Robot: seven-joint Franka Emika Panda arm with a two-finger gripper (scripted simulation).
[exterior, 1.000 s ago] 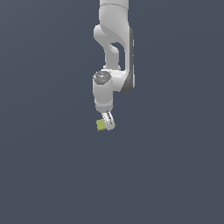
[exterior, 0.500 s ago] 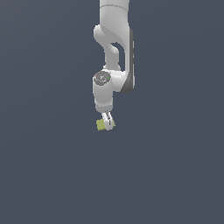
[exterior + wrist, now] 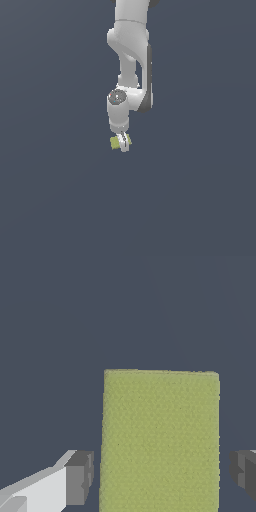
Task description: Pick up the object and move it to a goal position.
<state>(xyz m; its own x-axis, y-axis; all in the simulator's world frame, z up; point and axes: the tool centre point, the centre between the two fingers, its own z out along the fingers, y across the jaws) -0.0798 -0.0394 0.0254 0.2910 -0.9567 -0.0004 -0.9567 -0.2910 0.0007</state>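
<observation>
The object is a small yellow-green block lying on the dark grey floor. My gripper points down over it at the end of the white arm. In the wrist view the object fills the space between the two grey fingertips. My gripper straddles it, with a narrow gap showing between the block and each fingertip. The jaws are open and touch neither side of the block. The block's near end is cut off by the frame edge.
A plain dark grey floor stretches all around. The white arm rises toward the exterior view's top. No goal marker shows in either view.
The gripper has sunk slightly around the block. The block has stayed where it was.
</observation>
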